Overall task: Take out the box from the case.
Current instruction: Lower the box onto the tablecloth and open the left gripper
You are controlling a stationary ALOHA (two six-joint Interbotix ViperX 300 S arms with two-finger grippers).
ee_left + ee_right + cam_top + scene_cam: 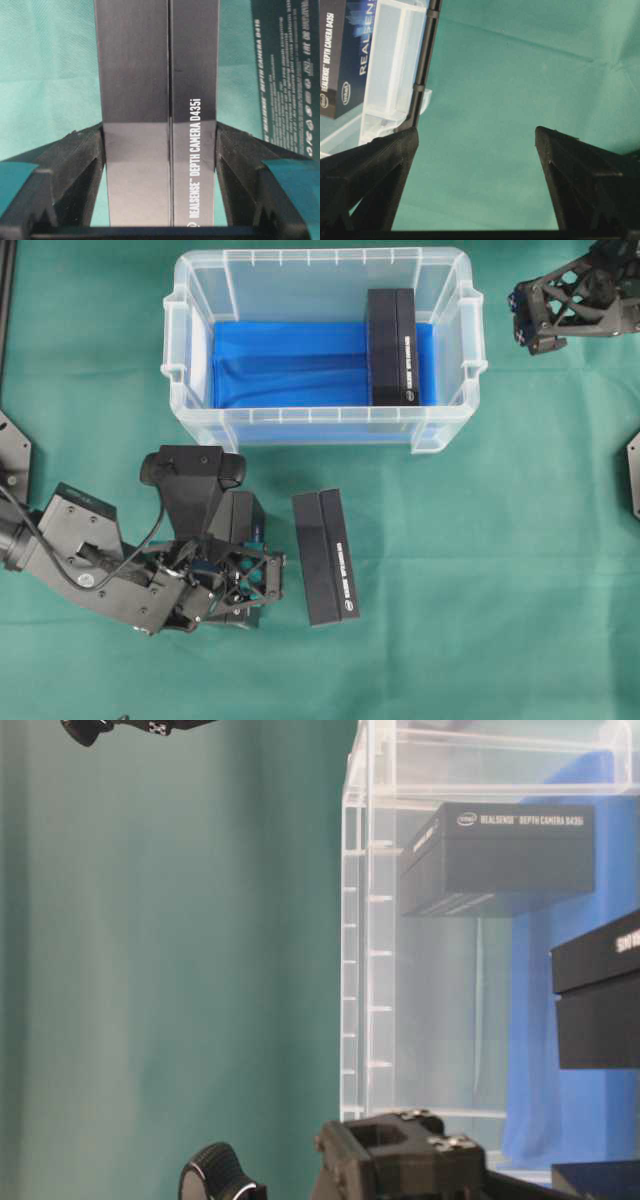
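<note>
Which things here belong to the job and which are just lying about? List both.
Job: case, box inside it, held box, left gripper clamped on it.
Lying about: loose box outside the case, blue cloth, open right gripper.

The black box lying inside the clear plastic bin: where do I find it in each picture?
Overhead: black box at the right end of the case, upper middle.
Table-level: upper right, behind the clear wall.
Left wrist: not in it; another box fills it.
Right wrist: top left corner, beside the case's rim.
Shared landmark: the clear case, in all but the left wrist view.
</note>
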